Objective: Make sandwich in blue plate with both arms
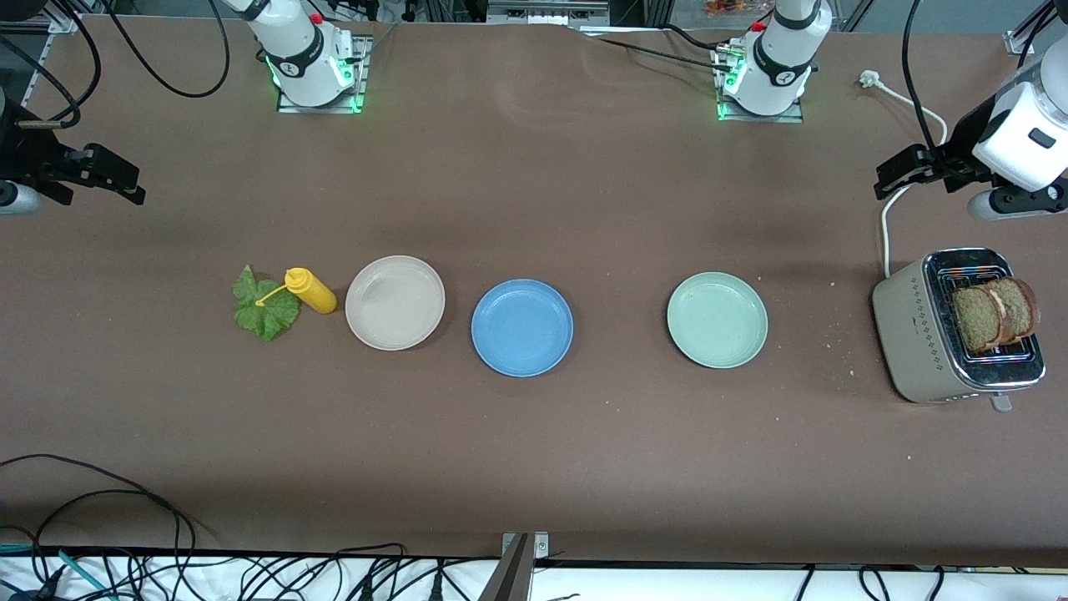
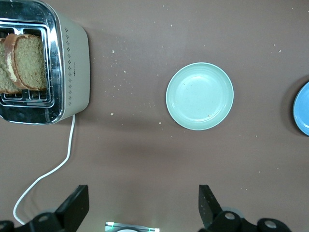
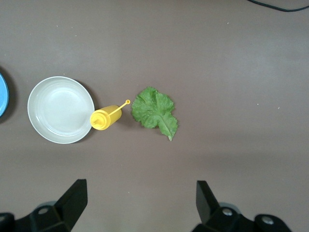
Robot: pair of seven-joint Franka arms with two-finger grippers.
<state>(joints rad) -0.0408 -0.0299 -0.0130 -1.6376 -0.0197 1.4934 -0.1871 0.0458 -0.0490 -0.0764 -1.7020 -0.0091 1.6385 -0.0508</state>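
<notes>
1. Toaster (image 1: 926, 334), nearest the camera at the left arm's end of the table (image 1: 534, 451), holds two bread slices (image 1: 997, 313) upright.
2. Blue plate (image 1: 522, 327) sits empty between beige plate (image 1: 395, 302) and pale green plate (image 1: 717, 320).
3. Lettuce leaf (image 1: 265, 305) touches a yellow bottle (image 1: 310, 290).
4. Left claw (image 1: 905, 171), open, is over the table near the toaster; right claw (image 1: 108, 175), open, hangs near the lettuce. No legible writing.

Beige plate (image 1: 395, 302): beside my yellow squeeze bottle (image 1: 310, 290).
Pale green plate (image 1: 717, 320): bare, perhaps lightly speckled.
Toaster (image 1: 918, 334): corded.
</notes>
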